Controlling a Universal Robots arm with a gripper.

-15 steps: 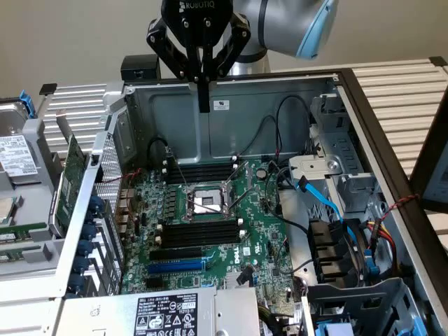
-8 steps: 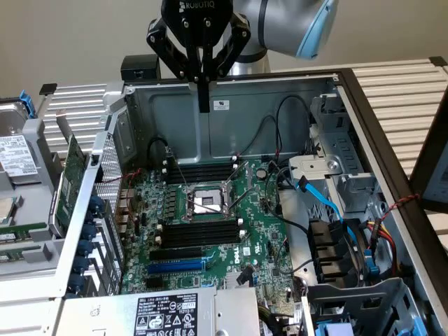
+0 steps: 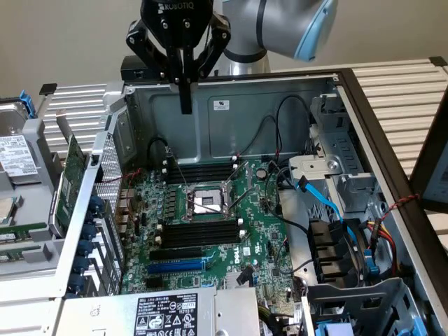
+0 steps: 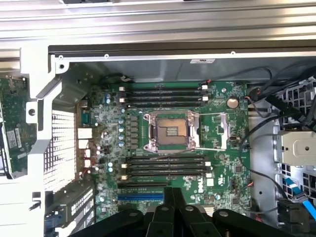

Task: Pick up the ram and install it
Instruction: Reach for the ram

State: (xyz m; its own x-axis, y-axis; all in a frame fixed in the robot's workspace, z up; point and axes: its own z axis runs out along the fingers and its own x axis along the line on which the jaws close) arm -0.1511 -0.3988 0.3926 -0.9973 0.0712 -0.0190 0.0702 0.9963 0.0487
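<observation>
My gripper (image 3: pixel 185 106) hangs above the back wall of the open computer case (image 3: pixel 231 105), its two black fingers pressed together with nothing between them. The wrist view looks past the shut gripper (image 4: pixel 173 193) onto the green motherboard (image 4: pixel 217 123). Its long black slots (image 4: pixel 165 165) on both sides of the processor socket (image 4: pixel 170 131) stand empty. At the exterior view's far left, outside the case, thin green board edges (image 3: pixel 21 229) lie flat. One may be the ram, but too little shows to be sure.
A wider green card (image 3: pixel 66 183) with a white label leans outside the case's perforated side wall (image 3: pixel 108 171). Blue and black cables (image 3: pixel 329 210) and drive bays fill the exterior view's right. The power supply (image 3: pixel 164 315) sits at the front edge. A hard drive (image 3: pixel 17 154) lies far left.
</observation>
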